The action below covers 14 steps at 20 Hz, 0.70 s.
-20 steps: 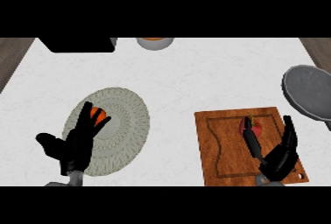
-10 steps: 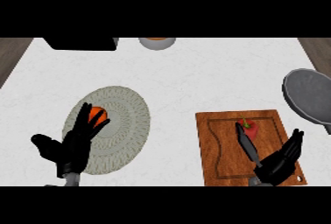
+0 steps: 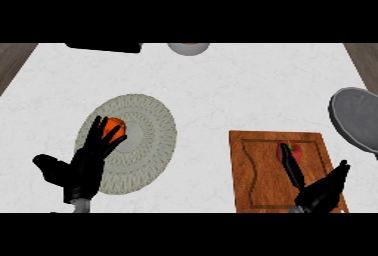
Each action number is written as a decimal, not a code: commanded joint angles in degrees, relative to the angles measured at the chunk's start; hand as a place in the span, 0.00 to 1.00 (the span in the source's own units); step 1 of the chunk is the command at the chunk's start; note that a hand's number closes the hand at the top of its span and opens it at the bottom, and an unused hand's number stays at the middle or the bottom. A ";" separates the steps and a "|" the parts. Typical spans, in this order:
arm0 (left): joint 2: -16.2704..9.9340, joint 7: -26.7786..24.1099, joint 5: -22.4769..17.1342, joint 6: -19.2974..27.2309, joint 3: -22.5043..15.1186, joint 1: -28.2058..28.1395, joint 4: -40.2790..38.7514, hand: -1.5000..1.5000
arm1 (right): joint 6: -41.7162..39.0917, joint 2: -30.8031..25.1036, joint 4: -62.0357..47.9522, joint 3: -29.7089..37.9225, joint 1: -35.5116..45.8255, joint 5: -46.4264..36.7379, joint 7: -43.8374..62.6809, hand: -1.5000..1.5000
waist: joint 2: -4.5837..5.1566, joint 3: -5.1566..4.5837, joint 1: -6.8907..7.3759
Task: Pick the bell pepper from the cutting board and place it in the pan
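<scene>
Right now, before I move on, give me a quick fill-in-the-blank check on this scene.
1. The red pepper lies on the wooden ____.
2. The grey pan sits at the counter's ____ edge.
3. The left hand rests open over the round ____.
4. The right hand has a knife reaching toward the ____.

Missing words: board; right; mat; pepper
</scene>
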State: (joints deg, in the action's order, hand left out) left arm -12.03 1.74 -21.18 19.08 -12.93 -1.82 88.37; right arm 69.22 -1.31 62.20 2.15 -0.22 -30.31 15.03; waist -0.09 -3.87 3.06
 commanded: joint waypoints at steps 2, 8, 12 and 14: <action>0.07 1.91 0.59 0.16 -1.61 -1.53 -2.20 0.50 | -8.09 -5.44 -7.57 0.66 -0.87 -5.50 6.36 0.00 | 2.70 2.46 0.48; -0.14 1.99 0.53 0.05 -1.55 -1.78 -2.03 0.50 | -18.96 -7.83 -6.17 -1.51 -1.98 -8.89 18.62 0.00 | 2.86 2.48 1.51; -1.26 2.53 0.59 0.21 -0.47 -0.89 -1.64 0.50 | -26.51 -8.43 -4.55 -3.90 -2.29 -12.03 26.63 0.00 | 2.49 2.70 1.55; -1.15 2.87 0.84 0.19 -1.35 -1.95 -1.41 0.50 | -30.79 -10.20 -2.99 -4.46 -1.50 -13.87 30.71 0.00 | 1.86 2.88 1.44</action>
State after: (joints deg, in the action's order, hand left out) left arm -12.39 3.12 -20.70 18.80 -14.19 -1.86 89.20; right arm 49.61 -7.38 65.54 -3.31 -2.02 -42.96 38.45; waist -0.09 -3.83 4.95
